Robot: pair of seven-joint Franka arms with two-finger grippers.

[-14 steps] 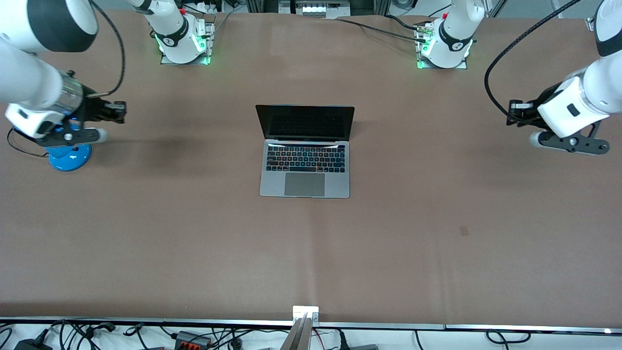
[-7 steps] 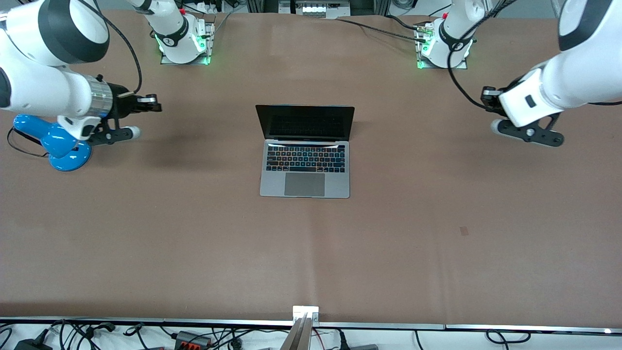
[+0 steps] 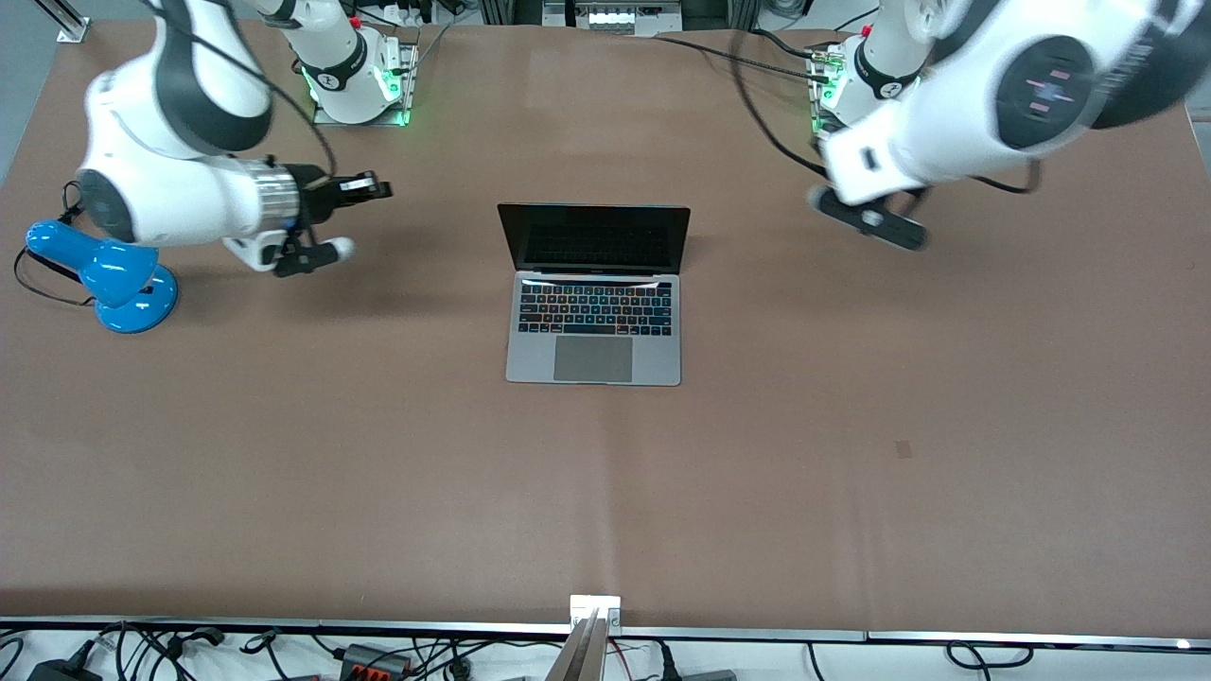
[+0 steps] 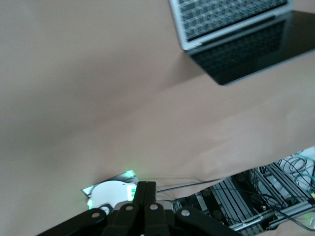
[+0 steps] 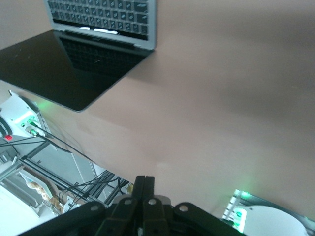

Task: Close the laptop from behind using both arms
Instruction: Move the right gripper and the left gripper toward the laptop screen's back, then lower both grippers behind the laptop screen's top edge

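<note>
The laptop lies open in the middle of the brown table, with its black screen upright and facing the front camera. It also shows in the left wrist view and in the right wrist view. My right gripper is shut and empty. It hovers over the table beside the screen, toward the right arm's end, and its fingers are pressed together. My left gripper is shut and empty. The left hand hovers beside the screen toward the left arm's end, close to that arm's base.
A blue stand-like object with a black cable sits toward the right arm's end of the table. The two arm bases glow green at the robots' edge. Cables lie along the table's front edge.
Both arms have swung inward toward the laptop. Each hand is now much closer to the screen's sides. The right gripper stays shut, and the left gripper has closed. The laptop has not moved.
</note>
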